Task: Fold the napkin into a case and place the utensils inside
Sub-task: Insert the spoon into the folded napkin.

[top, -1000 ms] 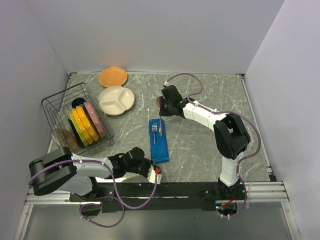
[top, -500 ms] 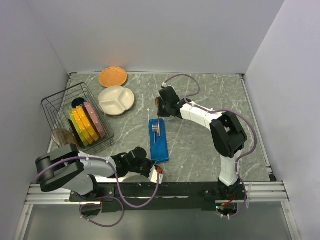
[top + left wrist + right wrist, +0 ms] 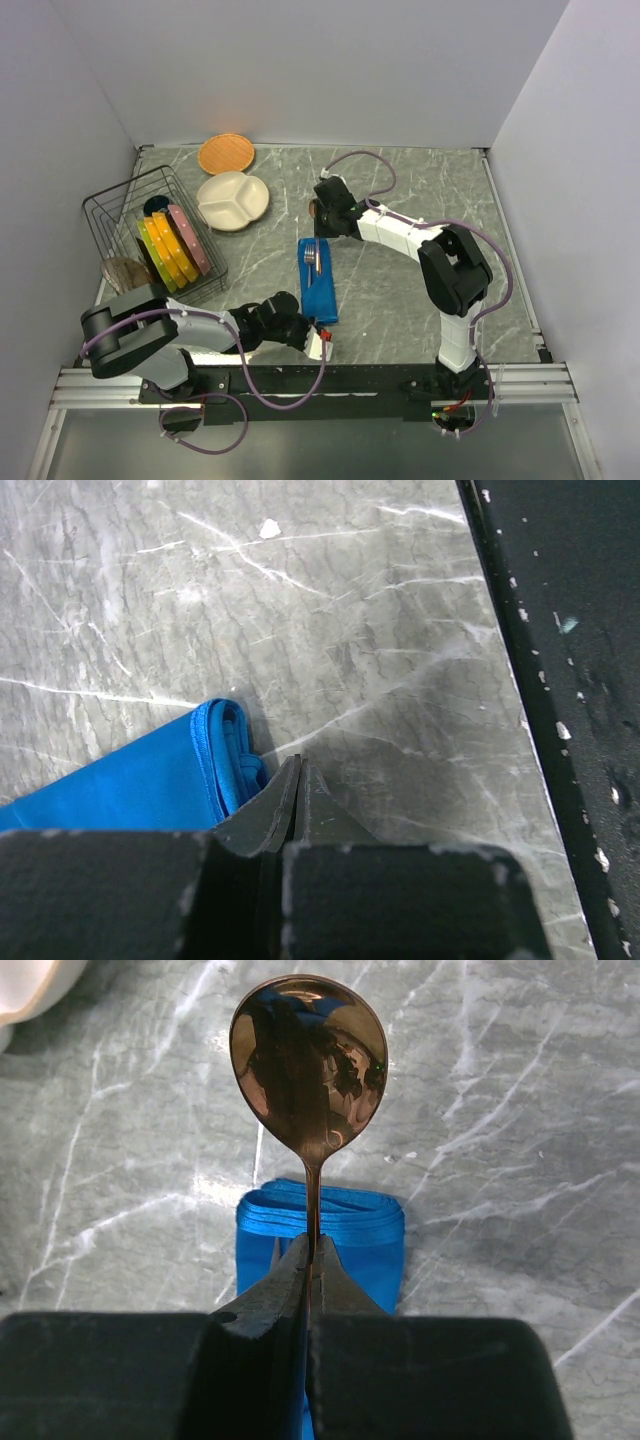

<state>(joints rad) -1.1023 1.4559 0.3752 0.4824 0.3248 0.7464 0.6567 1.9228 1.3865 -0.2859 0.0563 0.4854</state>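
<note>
Right gripper (image 3: 308, 1245): jaws pressed tight on the thin handle of a bronze spoon (image 3: 308, 1060), bowl sticking out past the tips
Change, R arm: vs 1 s back the wrist has slid a bit left; it now hangs just beyond the far end of the case (image 3: 318, 285)
Change, L arm: elbow swung right, and the left gripper (image 3: 297, 772) sits nearer the case's near end; case + cutlery on it unmoved
Left gripper: jaws closed w/ nothing between them; tips just beside the case's near corner, touching or not can't tell
Case: narrow folded blue strip mid-table, long axis running near to far; layered fold edges show at the near end in L wrist view
Cutlery: silver fork (image 3: 311, 256) + one more slim piece lie on the far half of the case
Edges: black front rail (image 3: 580, 680) runs close by the L tips; case's near end is not far from it
Room: bare marble table (image 3: 420, 180) betw case and R arm base; left side taken by wire rack (image 3: 110, 215) w/ coloured plates, then white divided plate (image 3: 232, 200) and orange round plate (image 3: 226, 154) farther back
</note>
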